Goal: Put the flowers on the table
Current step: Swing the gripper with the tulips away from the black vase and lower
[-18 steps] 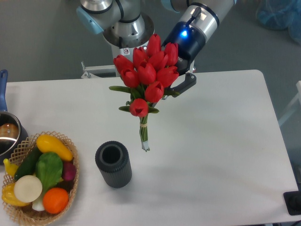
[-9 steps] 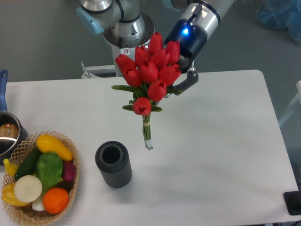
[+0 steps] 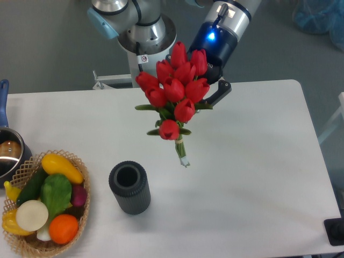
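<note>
The flowers, a bunch of red tulips with green leaves and a pale band round the stems, hang in the air above the middle of the white table. The stem ends point down toward the table near its middle. My gripper is behind the blooms, shut on the bunch; only one dark finger shows at the right of the blooms, the other is hidden by the tulips.
A dark ribbed cylinder vase stands left of the stem ends. A wicker basket of vegetables sits at the front left. A pot with a blue handle is at the left edge. The robot base is behind the table.
The gripper has carried the flowers to the right; the stem ends now hang further right of the vase.
</note>
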Action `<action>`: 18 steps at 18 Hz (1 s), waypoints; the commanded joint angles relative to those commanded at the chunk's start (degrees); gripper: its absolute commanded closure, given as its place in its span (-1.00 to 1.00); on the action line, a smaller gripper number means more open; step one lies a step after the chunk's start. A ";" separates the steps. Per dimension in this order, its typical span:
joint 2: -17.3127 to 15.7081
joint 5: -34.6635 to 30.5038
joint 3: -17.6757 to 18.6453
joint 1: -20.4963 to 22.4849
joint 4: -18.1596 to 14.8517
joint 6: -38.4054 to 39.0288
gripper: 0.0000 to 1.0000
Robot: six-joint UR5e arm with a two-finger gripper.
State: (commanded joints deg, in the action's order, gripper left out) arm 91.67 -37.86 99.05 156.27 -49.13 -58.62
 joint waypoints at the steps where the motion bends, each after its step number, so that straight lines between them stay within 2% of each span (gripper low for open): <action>1: -0.26 -2.80 0.35 0.00 -0.35 0.00 0.08; 7: 0.09 -23.28 0.61 -0.88 -4.13 -0.26 0.08; 10: 1.14 -26.81 0.88 -1.93 -5.70 -0.09 0.08; 12: 1.23 -32.85 0.88 -1.93 -9.21 -0.26 0.04; 14: 2.45 -37.09 0.79 -2.63 -11.07 -0.35 0.03; 18: 4.39 -38.07 0.88 -3.78 -14.84 -0.09 -0.02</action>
State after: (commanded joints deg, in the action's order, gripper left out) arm 96.06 -75.93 99.93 152.49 -63.97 -58.71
